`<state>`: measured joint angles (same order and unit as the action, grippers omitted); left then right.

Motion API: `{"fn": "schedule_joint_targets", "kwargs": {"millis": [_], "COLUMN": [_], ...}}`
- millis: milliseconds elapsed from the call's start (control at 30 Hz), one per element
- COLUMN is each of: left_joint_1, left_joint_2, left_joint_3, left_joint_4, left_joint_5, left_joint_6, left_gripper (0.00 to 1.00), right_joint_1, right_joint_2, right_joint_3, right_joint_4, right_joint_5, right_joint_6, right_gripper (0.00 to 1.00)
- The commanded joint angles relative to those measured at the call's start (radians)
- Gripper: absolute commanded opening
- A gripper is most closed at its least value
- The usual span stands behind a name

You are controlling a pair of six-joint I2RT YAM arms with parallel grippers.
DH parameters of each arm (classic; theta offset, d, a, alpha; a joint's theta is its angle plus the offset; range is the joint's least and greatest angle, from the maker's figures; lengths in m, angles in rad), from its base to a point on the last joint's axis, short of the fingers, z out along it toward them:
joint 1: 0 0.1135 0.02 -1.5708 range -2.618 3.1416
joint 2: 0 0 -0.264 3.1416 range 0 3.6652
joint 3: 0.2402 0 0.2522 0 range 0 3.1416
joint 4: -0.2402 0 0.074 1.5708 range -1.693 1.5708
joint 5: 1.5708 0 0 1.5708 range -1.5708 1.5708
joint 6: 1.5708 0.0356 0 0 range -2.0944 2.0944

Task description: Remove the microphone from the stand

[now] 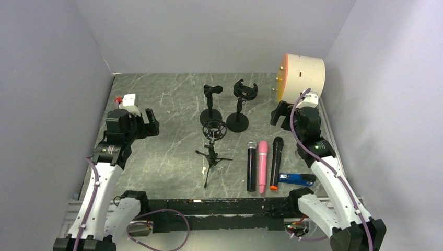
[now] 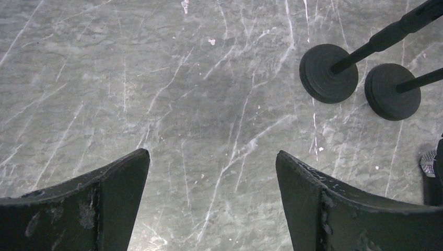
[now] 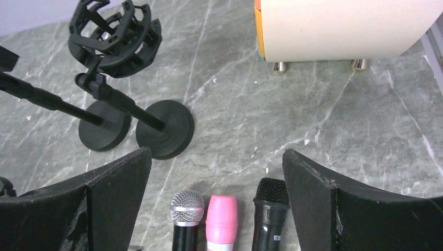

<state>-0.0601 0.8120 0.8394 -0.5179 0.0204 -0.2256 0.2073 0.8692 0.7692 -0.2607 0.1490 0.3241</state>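
Note:
Three microphones lie side by side on the grey marble table: a black one with a silver mesh head, a pink one and a black one with an orange end. Two round-base stands stand behind them and a small tripod stand with a shock mount stands to the left of the microphones; I see no microphone in any holder. My left gripper is open and empty over bare table at the left. My right gripper is open and empty above the microphone heads.
A white cylinder with an orange face stands at the back right. A blue object lies near the right arm's base. The stand bases show at the right of the left wrist view. Grey walls enclose the table.

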Motion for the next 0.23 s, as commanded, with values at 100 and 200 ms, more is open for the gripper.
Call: {"fn": "schedule_joint_targets", "kwargs": {"millis": [100, 200], "left_joint_1": [0.003, 0.004], "left_joint_2": [-0.048, -0.054], "left_joint_3": [-0.037, -0.037], "left_joint_4": [0.056, 0.049], "left_joint_5": [-0.010, -0.019], "left_joint_6": [0.011, 0.023], "left_gripper": [0.95, 0.95], "right_joint_1": [-0.001, 0.000], "right_joint_2": [-0.081, -0.082], "right_joint_3": [-0.015, -0.001], "right_joint_4": [0.117, 0.094], "right_joint_5": [-0.051, -0.058], "right_joint_6": [-0.051, -0.062], "right_gripper": [0.99, 0.99]}}
